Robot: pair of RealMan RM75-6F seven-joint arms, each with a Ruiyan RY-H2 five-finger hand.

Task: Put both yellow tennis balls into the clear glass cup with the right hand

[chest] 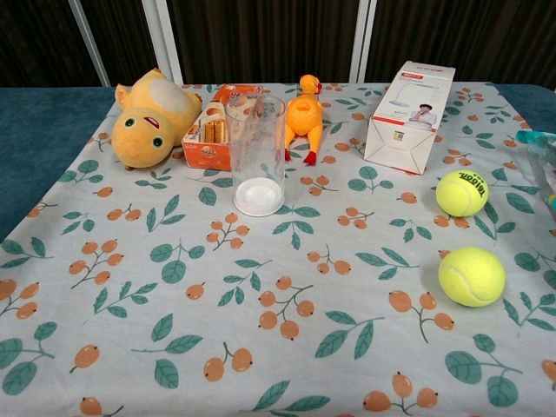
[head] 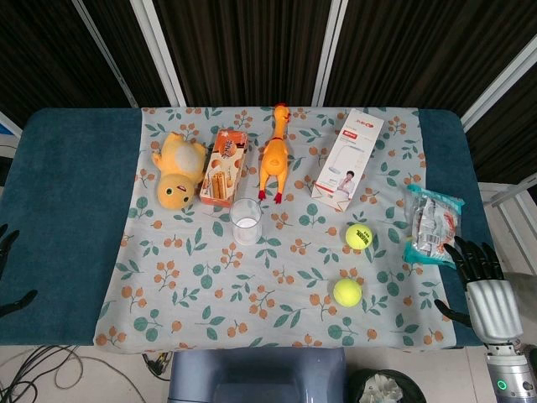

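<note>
tennis balls (head: 353, 264) lie well apart from empty, spread right hand (head: 484, 290).

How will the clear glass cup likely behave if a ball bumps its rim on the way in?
The glass cup is tall and narrow on a small base, so it probably tips easily. Standing on soft cloth, it may wobble. Being glass, it looks breakable.

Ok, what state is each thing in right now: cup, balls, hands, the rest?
cup: upright, empty
far ball: on the cloth, untouched
near ball: on the cloth, untouched
right hand: off the table's right edge, fingers apart, holding nothing
left hand: barely in view at the left edge, state unclear
plush: lying down
rubber chicken: lying flat
white box: lying closed
</note>
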